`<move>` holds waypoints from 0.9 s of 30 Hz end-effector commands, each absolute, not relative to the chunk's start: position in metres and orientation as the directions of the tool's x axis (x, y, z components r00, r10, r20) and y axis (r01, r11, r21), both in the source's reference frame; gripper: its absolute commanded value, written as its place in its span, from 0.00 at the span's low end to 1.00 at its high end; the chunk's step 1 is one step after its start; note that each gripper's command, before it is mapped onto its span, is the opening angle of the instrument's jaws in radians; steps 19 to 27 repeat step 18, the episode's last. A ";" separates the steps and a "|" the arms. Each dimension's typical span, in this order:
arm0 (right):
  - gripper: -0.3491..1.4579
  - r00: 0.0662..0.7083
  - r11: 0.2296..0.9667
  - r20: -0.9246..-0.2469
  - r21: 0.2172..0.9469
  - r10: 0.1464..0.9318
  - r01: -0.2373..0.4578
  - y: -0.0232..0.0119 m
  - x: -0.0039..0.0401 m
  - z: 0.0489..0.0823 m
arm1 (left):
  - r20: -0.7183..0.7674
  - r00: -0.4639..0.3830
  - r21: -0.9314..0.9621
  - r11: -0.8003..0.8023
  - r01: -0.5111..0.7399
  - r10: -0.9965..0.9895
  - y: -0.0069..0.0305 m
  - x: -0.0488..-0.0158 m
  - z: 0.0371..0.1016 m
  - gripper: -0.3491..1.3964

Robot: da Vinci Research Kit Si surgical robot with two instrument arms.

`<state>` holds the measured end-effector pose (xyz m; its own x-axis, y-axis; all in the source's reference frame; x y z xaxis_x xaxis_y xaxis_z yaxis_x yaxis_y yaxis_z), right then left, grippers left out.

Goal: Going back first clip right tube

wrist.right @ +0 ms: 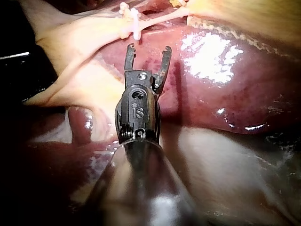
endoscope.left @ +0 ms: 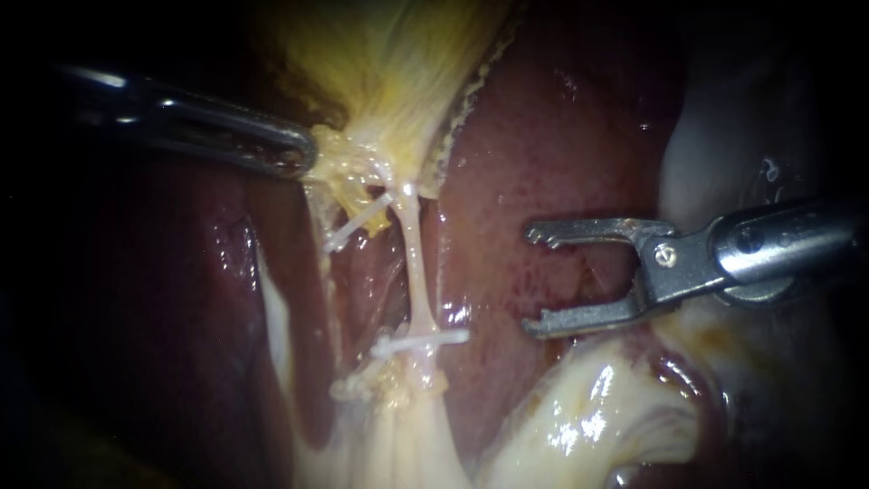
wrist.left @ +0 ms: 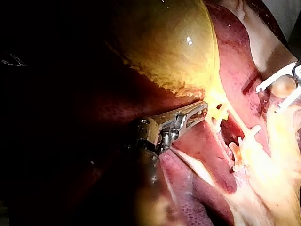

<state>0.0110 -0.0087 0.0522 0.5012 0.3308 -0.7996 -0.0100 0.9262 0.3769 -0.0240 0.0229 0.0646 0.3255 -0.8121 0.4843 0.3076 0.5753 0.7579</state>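
Note:
The pale right tube (endoscope.left: 415,263) runs down from the yellow gallbladder (endoscope.left: 398,54). A white clip (endoscope.left: 421,341) crosses its lower end. Another white clip (endoscope.left: 358,222) sits slantwise on the thinner left tube beside it. My right instrument (endoscope.left: 536,281) stands to the right of the clipped tube, apart from it, with its jaws wide open and nothing between them. In the right wrist view the open jaws (wrist.right: 148,49) point at the clip (wrist.right: 136,23) ahead, short of it. My left instrument (endoscope.left: 303,156) is shut on the yellow tissue at the gallbladder's neck (wrist.left: 209,101).
Dark red liver (endoscope.left: 543,136) lies behind and around the tubes. Glossy pale fatty tissue (endoscope.left: 588,417) bulges just below my right instrument's lower jaw. The wet liver surface (wrist.right: 225,84) is under my right instrument's tip.

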 end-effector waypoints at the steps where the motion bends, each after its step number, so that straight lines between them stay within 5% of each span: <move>1: 0.46 0.501 0.926 -0.800 0.376 0.330 -0.009 -0.0087 0.0110 0.0523 | 0.479 0.325 0.763 0.570 0.304 -0.815 0.0227 -0.0242 0.0649 0.00; 27: 0.47 0.502 0.927 -0.800 0.376 0.330 -0.010 -0.0087 0.0113 0.0523 | 0.475 0.327 0.768 0.566 0.299 -0.817 0.0227 -0.0243 0.0652 0.00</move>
